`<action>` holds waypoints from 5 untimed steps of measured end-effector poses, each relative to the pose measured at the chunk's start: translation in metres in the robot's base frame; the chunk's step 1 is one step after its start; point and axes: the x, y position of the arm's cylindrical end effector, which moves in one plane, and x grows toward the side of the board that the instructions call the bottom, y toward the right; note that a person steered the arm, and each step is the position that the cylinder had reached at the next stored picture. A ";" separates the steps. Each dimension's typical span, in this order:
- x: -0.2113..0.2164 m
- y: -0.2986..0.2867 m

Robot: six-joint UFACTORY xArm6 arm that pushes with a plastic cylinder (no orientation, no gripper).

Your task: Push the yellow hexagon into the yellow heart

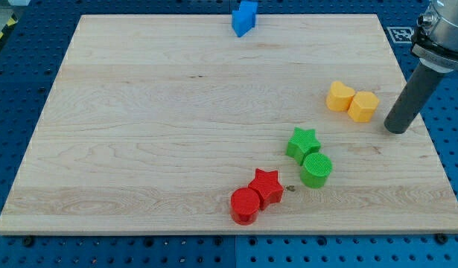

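The yellow hexagon (364, 106) lies at the view's right, touching the yellow heart (339, 96) on its left. My tip (395, 130) rests on the board just right of and slightly below the hexagon, with a small gap between them. The dark rod rises from the tip toward the view's upper right.
A green star (302, 143) and a green cylinder (316, 169) sit below the yellow pair. A red star (266, 185) and a red cylinder (246, 205) lie near the view's bottom. A blue block (244, 18) stands at the top edge of the wooden board (139, 112).
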 end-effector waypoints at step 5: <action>-0.033 -0.035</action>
